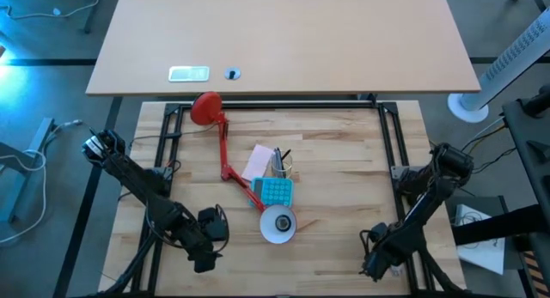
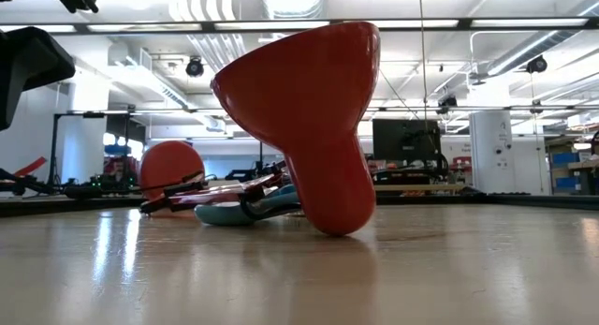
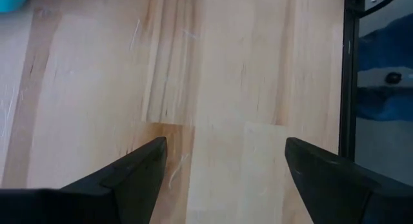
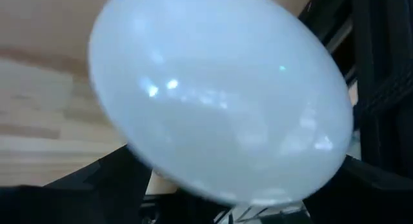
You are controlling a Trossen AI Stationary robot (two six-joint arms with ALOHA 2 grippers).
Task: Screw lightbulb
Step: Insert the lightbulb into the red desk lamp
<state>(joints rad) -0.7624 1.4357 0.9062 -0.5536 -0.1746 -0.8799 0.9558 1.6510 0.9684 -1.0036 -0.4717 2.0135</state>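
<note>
Right pincer (image 4: 251, 204), at the table's (image 1: 344, 186) near right corner, pinches the lightbulb (image 4: 219, 95) (white dome fills its wrist view). Left pincer (image 3: 222, 172), spread wide, empty, over bare wood near left. Red lamp (image 1: 225, 161) lies mid-table, white shade (image 1: 278, 225) facing up.

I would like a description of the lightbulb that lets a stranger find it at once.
Start from the wooden table and go to the corner where the right end effector sits. The lightbulb is between its dark fingers. It is a smooth, closed white dome, unlike the lamp shade at mid-table, which is open and joined to a red arm.
</note>
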